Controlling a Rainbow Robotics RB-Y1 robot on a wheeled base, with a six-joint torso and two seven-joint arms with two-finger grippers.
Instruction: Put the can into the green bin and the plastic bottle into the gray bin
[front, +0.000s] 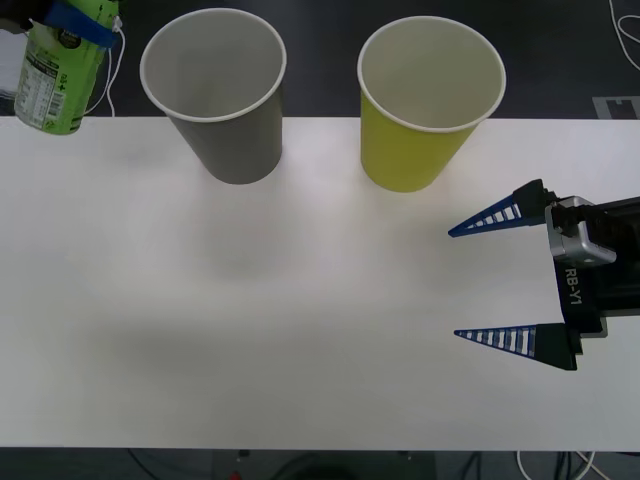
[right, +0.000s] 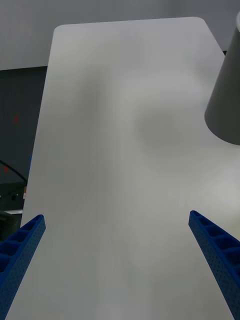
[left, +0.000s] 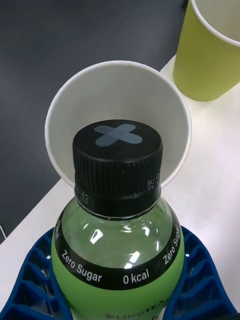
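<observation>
1. The plastic bottle (front: 58, 75) is up at the far left corner of the scene, lifted off the table (front: 300, 300) and pinched in the left gripper (left: 120, 290), whose blue ribbed fingers (left: 30, 280) wrap both sides of its body.
2. In the front view a blue finger (front: 80, 22) crosses the bottle's upper part, and the bottle hangs tilted, its printed label facing out, just left of the gray bin (front: 215, 90).
3. From the left wrist camera the bottle is seen cap-first: a dark ribbed cap (left: 118, 160) with a pale cross on its top, a clear green shoulder below, then a black band reading "Zero Sugar" and "0 kcal".
4. The cap points at the gray bin's mouth (left: 120, 90), white inside with a rolled white rim; the bottle sits on the near side of that opening, apart from it.
5. The gray bin stands upright at the far edge of the table, left of centre.
6. The green bin (front: 430, 100) stands upright just to its right, the two cups near each other but not touching; its yellow-green wall (left: 210, 60) shows beyond the gray one.
7. Over on the right, the right gripper (front: 485, 280) hangs above the table with its two blue fingers (right: 212, 255) spread wide and nothing between them, well apart from both bins.
</observation>
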